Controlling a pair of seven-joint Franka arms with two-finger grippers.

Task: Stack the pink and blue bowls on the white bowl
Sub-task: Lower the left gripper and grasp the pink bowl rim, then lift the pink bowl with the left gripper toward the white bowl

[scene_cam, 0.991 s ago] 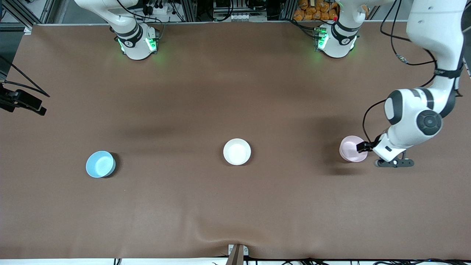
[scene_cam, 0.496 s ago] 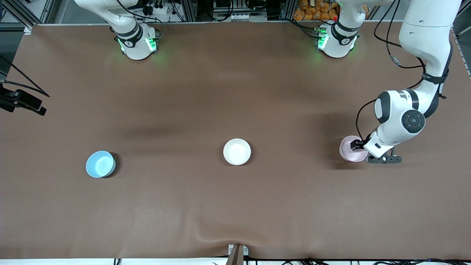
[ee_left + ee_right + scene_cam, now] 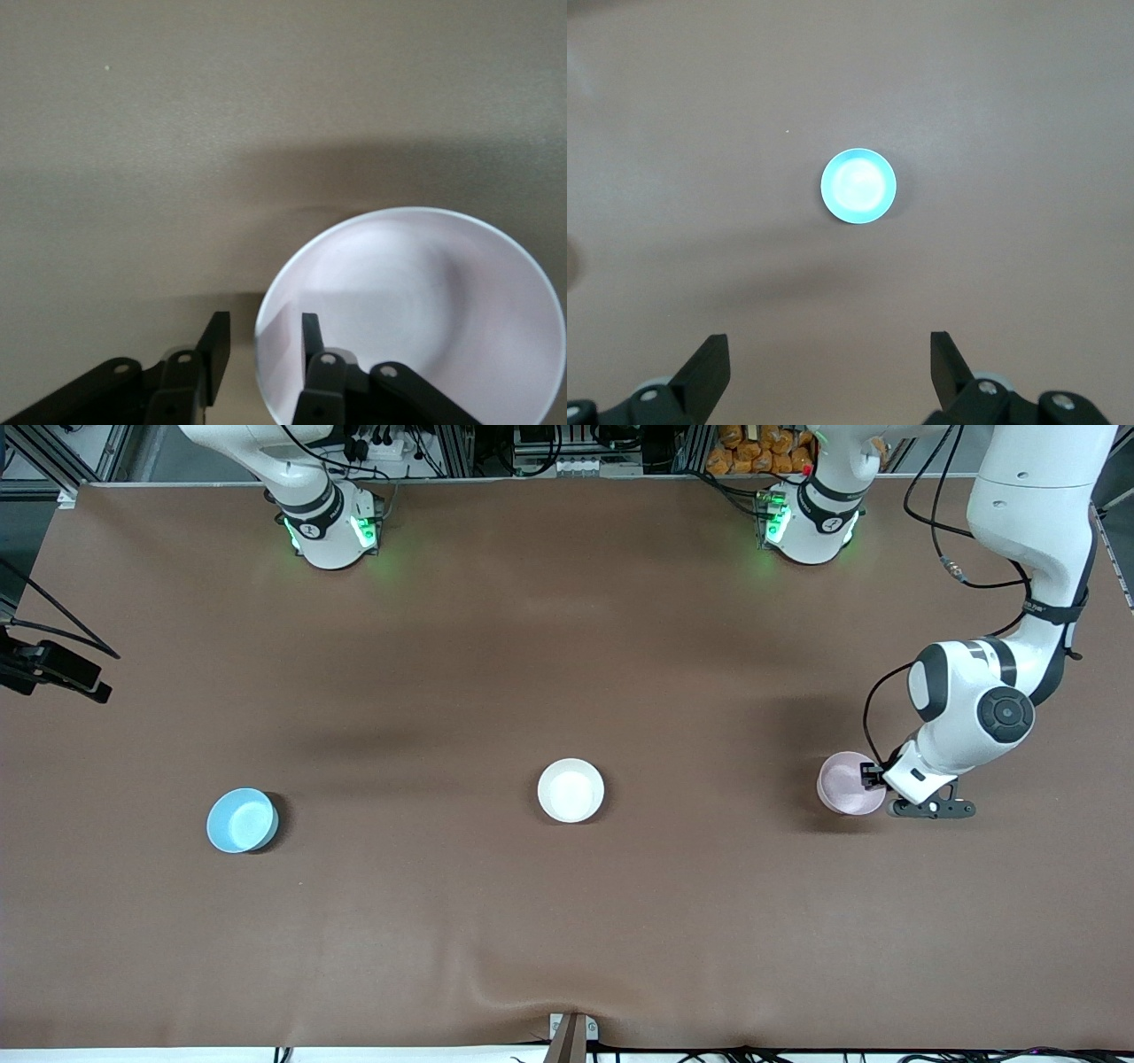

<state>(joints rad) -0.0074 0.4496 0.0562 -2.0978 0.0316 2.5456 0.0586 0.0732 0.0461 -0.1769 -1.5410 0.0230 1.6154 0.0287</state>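
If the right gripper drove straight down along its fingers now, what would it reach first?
Probably bare table. The right gripper hangs open high over the brown surface, and the blue bowl sits ahead of its fingers, slightly off the line between them. Depth is hard to judge, so it might clip the bowl.

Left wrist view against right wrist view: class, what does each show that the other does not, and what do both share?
Only the left wrist view shows the pink bowl, with the left pincer straddling its rim, one finger inside and one outside. Only the right wrist view shows the blue bowl, well below the open right pincer, which hangs high over it. Both show the brown table cover and their own pincer's dark fingers; neither shows the white bowl.
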